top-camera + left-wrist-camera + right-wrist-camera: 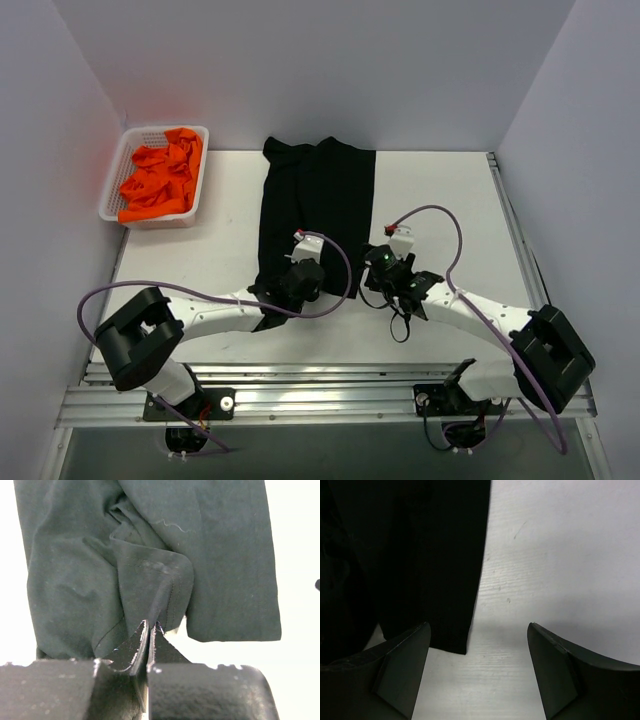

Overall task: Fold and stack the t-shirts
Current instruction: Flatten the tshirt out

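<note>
The black t-shirt (318,205) lies in a long strip down the middle of the table. My left gripper (300,283) is at the middle of its near edge. In the left wrist view the left gripper (151,626) is shut on a raised fold of the black t-shirt (150,587). My right gripper (385,268) is just right of the shirt's near right corner, open and empty. In the right wrist view the right gripper (479,632) spans bare table, with the shirt's corner (445,605) by the left finger. Orange t-shirts (160,180) lie crumpled in the basket.
A white mesh basket (118,165) stands at the far left of the table. Grey walls close in the back and both sides. A metal rail (320,385) runs along the near edge by the arm bases.
</note>
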Robot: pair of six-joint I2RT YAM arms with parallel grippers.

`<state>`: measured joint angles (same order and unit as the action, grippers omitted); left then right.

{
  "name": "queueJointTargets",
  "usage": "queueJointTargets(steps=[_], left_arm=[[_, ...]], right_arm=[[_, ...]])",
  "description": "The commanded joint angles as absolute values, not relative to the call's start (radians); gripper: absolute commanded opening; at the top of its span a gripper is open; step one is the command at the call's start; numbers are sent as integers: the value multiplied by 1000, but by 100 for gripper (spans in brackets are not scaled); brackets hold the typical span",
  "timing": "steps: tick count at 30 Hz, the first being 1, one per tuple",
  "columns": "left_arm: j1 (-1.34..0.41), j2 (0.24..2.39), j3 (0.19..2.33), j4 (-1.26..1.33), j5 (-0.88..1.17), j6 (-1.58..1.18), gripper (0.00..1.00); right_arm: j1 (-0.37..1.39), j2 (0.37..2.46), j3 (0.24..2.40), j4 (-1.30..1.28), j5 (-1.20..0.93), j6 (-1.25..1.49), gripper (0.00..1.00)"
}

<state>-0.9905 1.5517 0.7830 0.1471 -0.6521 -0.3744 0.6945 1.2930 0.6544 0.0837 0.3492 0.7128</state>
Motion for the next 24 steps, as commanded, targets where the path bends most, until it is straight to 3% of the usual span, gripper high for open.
queueJointTargets(steps=[1, 10, 24], left_arm=[[-989, 1506, 772, 163, -678, -394, 2], [-989, 1457, 736, 146, -686, -419, 2], [-989, 1424, 707, 144, -695, -428, 2]], right_arm=[[736, 1325, 627, 100, 356, 793, 74], [767, 1430, 560, 248, 333, 900, 70], [870, 1598, 629, 302, 330, 962, 59]])
